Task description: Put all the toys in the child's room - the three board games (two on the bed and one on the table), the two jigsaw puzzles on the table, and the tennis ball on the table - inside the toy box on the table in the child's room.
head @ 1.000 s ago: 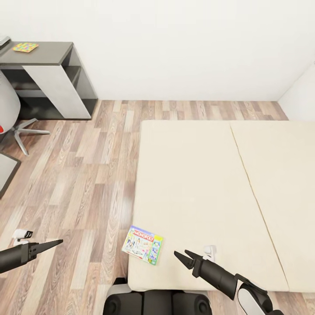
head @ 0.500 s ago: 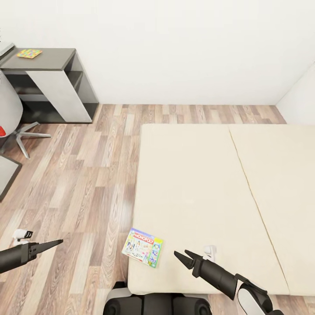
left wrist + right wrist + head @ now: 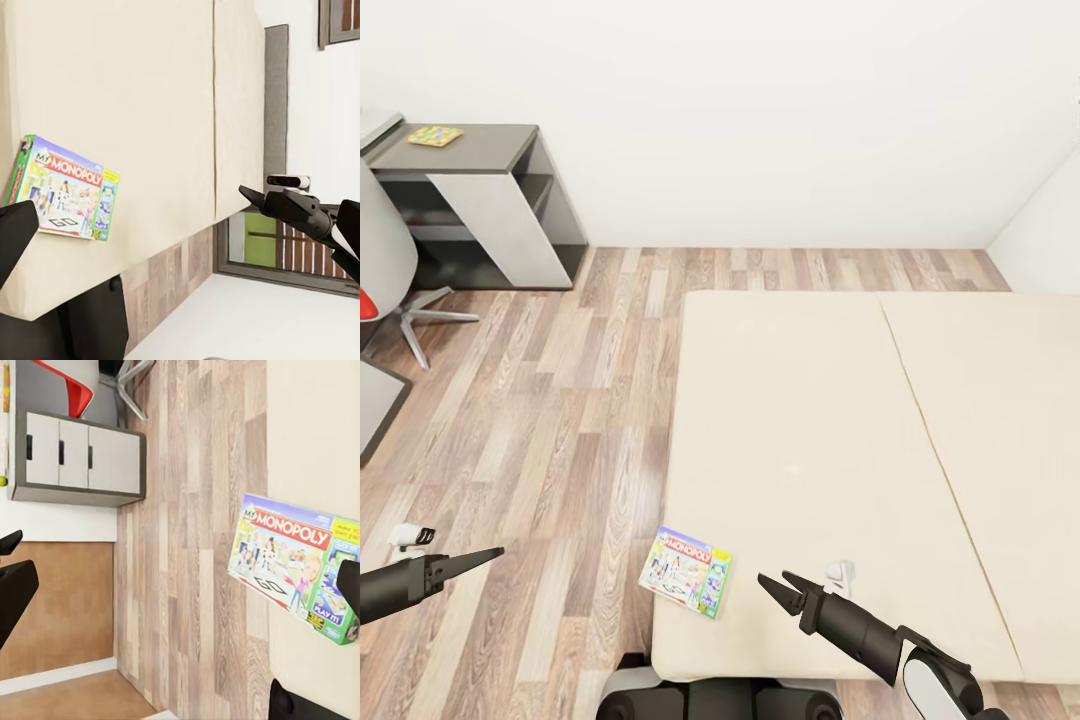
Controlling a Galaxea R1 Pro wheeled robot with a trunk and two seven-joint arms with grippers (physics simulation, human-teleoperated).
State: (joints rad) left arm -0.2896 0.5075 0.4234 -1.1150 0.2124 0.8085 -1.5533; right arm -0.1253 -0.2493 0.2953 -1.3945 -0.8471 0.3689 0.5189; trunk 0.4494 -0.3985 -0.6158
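Observation:
A white Monopoly board game [image 3: 686, 585] lies flat on the near left corner of the beige bed [image 3: 810, 420]; it also shows in both wrist views [image 3: 67, 187] [image 3: 292, 566]. My right gripper [image 3: 776, 585] hovers open over the mattress just right of that box, a short gap away, and appears across the bed in the left wrist view [image 3: 251, 196]. My left gripper [image 3: 488, 553] hangs open over the floor, left of the bed, holding nothing. A mosaic jigsaw puzzle [image 3: 435, 135] rests on the dark table top [image 3: 490, 145] far left. The toy box is out of view.
A grey swivel chair with a red part [image 3: 380, 290] stands by the desk on the wood-plank floor [image 3: 560, 400]. The drawer unit of the pale desk [image 3: 82, 457] shows in the right wrist view. White walls close the room behind the bed.
The whole head view has shifted: desk, floor and bed sit lower in the picture. Both arms keep their places in the view, and the Monopoly box still lies on the bed.

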